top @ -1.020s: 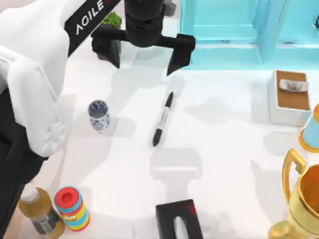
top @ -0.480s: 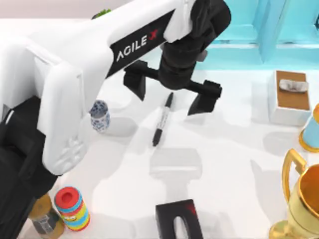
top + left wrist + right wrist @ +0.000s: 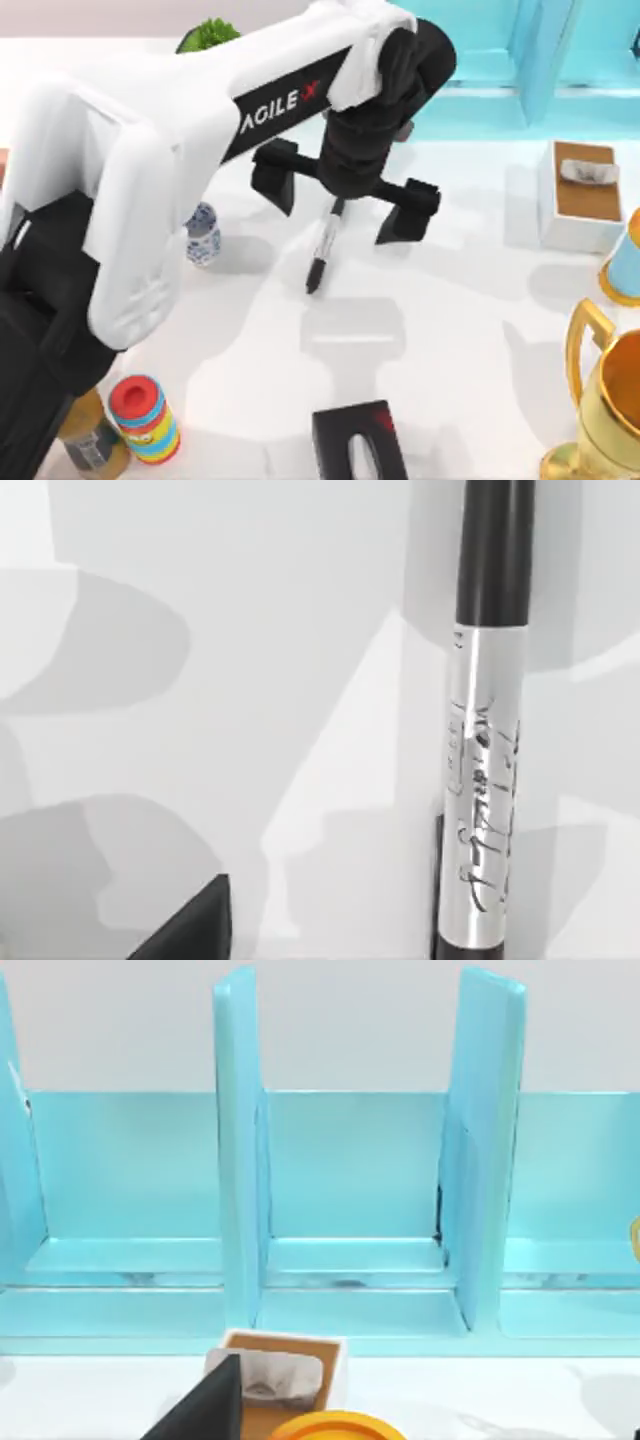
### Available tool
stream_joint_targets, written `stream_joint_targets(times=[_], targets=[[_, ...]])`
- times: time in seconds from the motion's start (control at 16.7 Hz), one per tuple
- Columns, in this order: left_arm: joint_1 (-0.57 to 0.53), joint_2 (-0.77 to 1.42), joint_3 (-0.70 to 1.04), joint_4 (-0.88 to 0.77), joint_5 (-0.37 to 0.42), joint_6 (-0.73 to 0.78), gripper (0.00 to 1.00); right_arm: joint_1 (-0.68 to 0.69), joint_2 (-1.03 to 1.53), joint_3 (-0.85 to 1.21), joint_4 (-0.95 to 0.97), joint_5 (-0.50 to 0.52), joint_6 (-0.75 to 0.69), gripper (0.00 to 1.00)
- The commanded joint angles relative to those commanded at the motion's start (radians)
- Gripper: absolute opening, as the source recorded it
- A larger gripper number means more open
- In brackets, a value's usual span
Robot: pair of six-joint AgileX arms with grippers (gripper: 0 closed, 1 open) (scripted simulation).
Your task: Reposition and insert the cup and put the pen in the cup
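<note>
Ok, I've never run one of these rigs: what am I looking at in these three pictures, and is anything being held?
This is a two-armed AgileX robot at a white table. The top view looks down from above. There the left gripper hangs open over the black pen, one finger either side, gripping nothing yet. The blue-patterned cup stands upright to the pen's left, apart from it. The left wrist view comes from that arm's own camera and shows the pen close up. The right wrist view looks at a light-blue rack and a tissue box.
</note>
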Motion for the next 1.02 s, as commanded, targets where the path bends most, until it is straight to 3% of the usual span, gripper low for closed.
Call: stream_joint_targets(times=[0.36, 0.66, 1.02], targets=[[0.021, 0.039, -0.156, 0.198, 0.001, 0.021, 1.00, 0.000, 0.000, 0.000, 0.000, 0.000, 0.000, 1.00], [0.022, 0.042, -0.168, 0.214, 0.001, 0.023, 1.00, 0.000, 0.000, 0.000, 0.000, 0.000, 0.000, 1.00], [0.022, 0.042, -0.168, 0.214, 0.001, 0.023, 0.55, 0.000, 0.000, 0.000, 0.000, 0.000, 0.000, 1.00]])
